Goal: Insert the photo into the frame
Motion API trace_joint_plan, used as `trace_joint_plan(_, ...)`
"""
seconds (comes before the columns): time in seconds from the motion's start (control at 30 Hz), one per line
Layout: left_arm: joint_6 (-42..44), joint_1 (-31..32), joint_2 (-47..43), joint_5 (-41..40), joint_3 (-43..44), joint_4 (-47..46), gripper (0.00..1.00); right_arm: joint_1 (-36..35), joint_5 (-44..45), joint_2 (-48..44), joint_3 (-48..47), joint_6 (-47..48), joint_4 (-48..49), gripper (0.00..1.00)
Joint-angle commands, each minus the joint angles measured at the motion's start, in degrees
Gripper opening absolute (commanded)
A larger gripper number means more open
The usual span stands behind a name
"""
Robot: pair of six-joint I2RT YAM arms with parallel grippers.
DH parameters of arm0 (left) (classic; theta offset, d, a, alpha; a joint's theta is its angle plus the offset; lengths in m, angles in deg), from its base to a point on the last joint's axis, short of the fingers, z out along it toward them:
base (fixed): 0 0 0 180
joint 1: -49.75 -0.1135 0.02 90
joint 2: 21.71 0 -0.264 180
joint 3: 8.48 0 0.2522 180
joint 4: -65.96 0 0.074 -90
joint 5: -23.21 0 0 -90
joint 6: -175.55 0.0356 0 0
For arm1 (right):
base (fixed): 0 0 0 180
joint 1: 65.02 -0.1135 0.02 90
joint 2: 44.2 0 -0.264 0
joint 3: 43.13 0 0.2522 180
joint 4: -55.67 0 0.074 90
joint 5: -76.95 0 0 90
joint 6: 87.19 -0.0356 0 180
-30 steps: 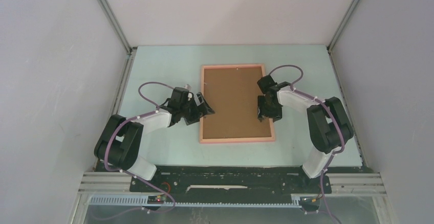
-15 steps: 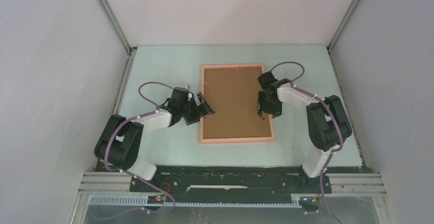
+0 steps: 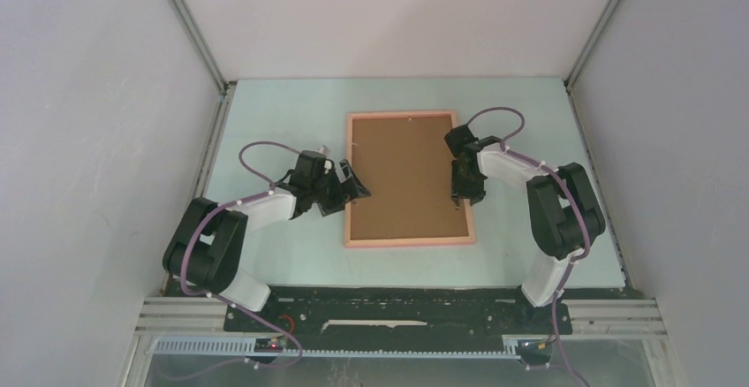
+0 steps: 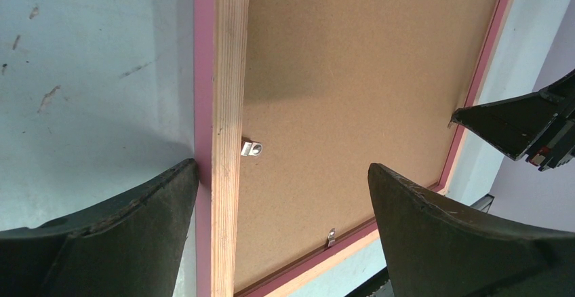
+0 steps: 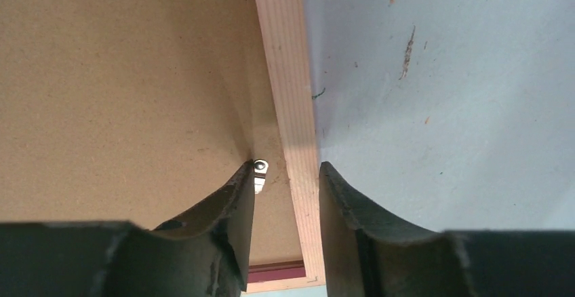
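While our right tool straddles the three-o'clock rail of the frame half-closed, grip uncertain, and our left tool gapes empty, we should turn the clip slowly; no prying.

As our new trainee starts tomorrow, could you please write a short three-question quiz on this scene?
1. True or false: the frame lies with its brown backing board facing up.
2. Seen from above, which rail of the frame do the fingers of the right gripper straddle: A left, B right, C near?
3. Fill in: the small metal part on the board, at one fingertip, is a ____.
Key: 1 true; 2 B; 3 clip.
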Motion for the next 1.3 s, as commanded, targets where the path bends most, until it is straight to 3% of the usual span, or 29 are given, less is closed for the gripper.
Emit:
trace_joint_plan(0.0,-0.04,0.11,0.29,1.98,-1.06,-2.98,0.95,-0.57,-0.9,0.0,1.26,0.19,-1.13,0.36)
trace_joint_plan(0.3,-0.02,0.1,0.21,2.08,-1.14,-3.07,0.95,0.79,-0.2,-0.64,1.34,1.78,-0.22,0.23)
trace_joint_plan(0.33,0.0,0.07,0.21,2.06,-1.14,-3.07,0.95,0.81,-0.31,-1.03,1.37,1.74,-0.15,0.23)
trace_joint_plan(0.43,0.0,-0.02,0.21,2.15,-1.14,-3.11,0.95,0.3,0.44,-3.37,1.3,1.54,-0.91,0.45)
trace_joint_plan(0.63,-0.08,-0.02,0.27,2.18,-1.23,-3.31,0.95,-0.58,0.87,-8.44,1.35,1.52,-1.43,0.56)
trace_joint_plan(1.03,-0.08,0.0,0.04,2.31,-1.32,-3.44,0.95,-0.46,0.46,-1.32,0.13,2.73,-1.58,0.58)
trace_joint_plan(1.27,-0.08,-0.03,0.16,2.36,-1.32,-3.51,0.95,-0.29,1.14,0.51,-0.42,2.95,-1.37,0.48)
